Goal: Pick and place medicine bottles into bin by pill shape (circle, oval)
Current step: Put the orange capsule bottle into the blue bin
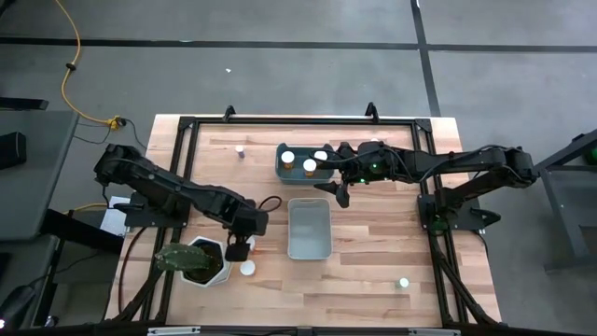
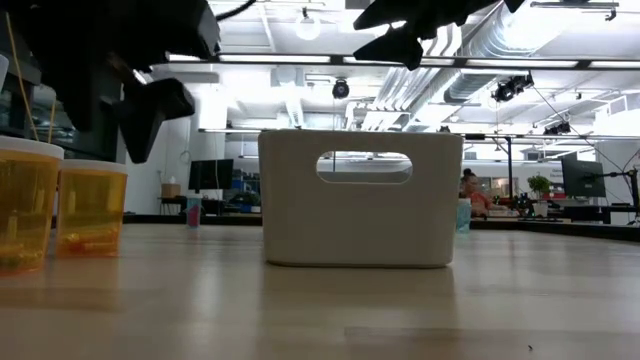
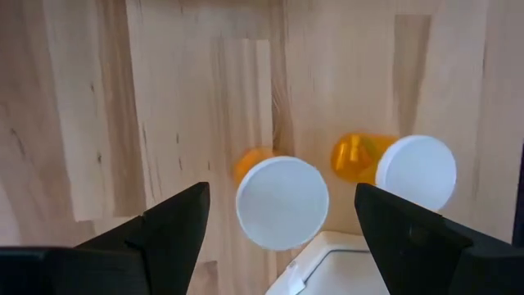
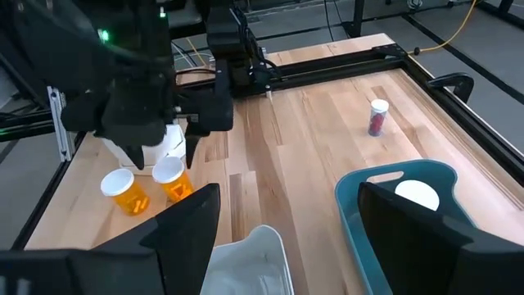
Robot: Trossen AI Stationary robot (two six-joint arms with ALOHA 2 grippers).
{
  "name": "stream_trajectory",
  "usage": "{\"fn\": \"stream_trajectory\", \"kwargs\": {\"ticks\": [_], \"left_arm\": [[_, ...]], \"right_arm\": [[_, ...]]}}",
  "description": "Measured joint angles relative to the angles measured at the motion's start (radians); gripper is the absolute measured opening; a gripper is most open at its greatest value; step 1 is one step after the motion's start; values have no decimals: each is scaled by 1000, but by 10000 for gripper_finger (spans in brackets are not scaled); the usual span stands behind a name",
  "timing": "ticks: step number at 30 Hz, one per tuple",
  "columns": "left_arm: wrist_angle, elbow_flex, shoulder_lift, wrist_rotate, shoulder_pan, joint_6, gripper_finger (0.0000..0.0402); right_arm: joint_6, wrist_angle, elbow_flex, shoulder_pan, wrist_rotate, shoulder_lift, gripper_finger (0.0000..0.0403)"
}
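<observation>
Amber plastic bottle (image 3: 282, 201) under the spread-fingered left gripper (image 3: 282, 238) looks light, rigid, slick; grip its body below the white cap, while the right gripper (image 1: 338, 190) idles released.

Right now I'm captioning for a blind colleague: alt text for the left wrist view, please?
The open left gripper hovers over two amber medicine bottles with white caps on the wooden table, beside a white pot's corner.

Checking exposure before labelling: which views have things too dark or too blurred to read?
Low view: both arms are black silhouettes against bright ceiling lights; the amber bottles glow backlit. Left wrist view: the left gripper fingers are dark and soft, the white cap between them slightly blurred.
</observation>
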Motion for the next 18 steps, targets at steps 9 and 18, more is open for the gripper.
{"fn": "stream_trajectory", "kwargs": {"ticks": [9, 18], "left_arm": [[1, 0, 53, -4, -28, -21, 293], [5, 0, 53, -105, -65, 9, 293]], "right_arm": [[1, -2, 0, 0, -2, 0, 282], [2, -2, 0, 0, -2, 0, 282]]}}
